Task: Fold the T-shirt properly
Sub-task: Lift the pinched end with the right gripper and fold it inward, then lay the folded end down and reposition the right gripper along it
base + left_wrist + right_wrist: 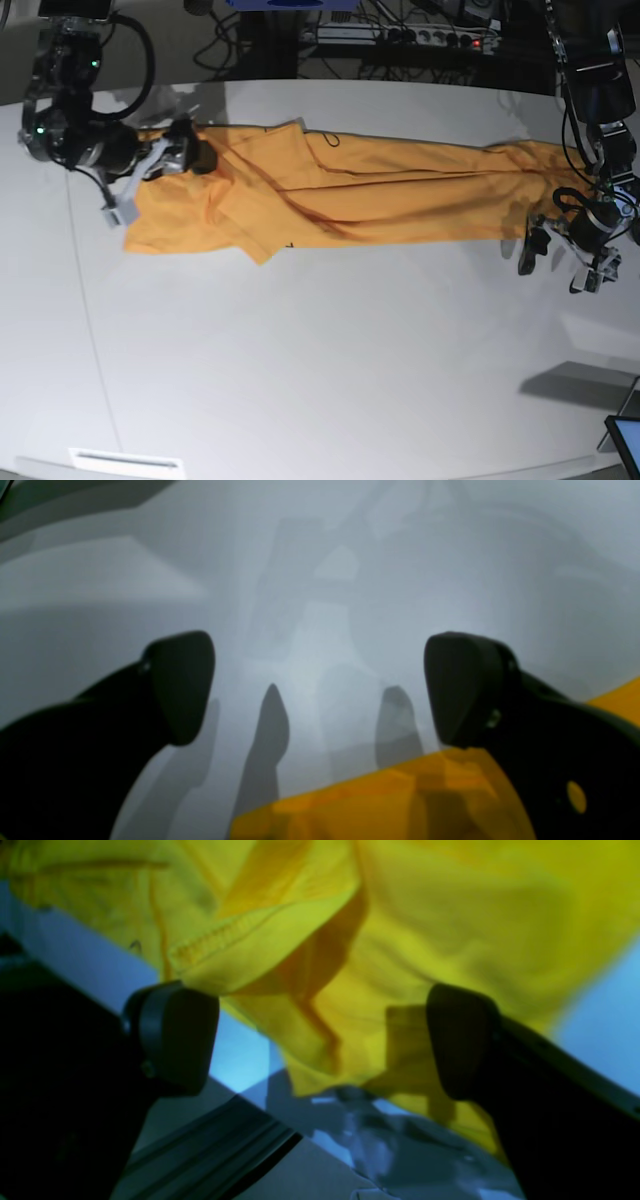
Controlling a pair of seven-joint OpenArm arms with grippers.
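Two dark fingers (185,685) of the left gripper (320,690) are seen at the lower corners of the left wrist view, spread wide with nothing between them, above bare white table (310,605); an orange edge of the T-shirt (380,800) is seen along the bottom of that frame. In the right wrist view the right gripper (320,1040) is likewise shown with its fingers (460,1040) set wide apart, and rumpled yellow cloth with a stitched hem is seen beyond and between them; no grasp on it is visible. In the base view the right gripper (178,150) is reached in from the upper left of the frame and is positioned over the shirt's left end. The left gripper (555,255) is held low at the right edge, just beside the shirt's right end. The T-shirt (360,195) is laid out as a long, creased band across the upper half of the table (320,380).
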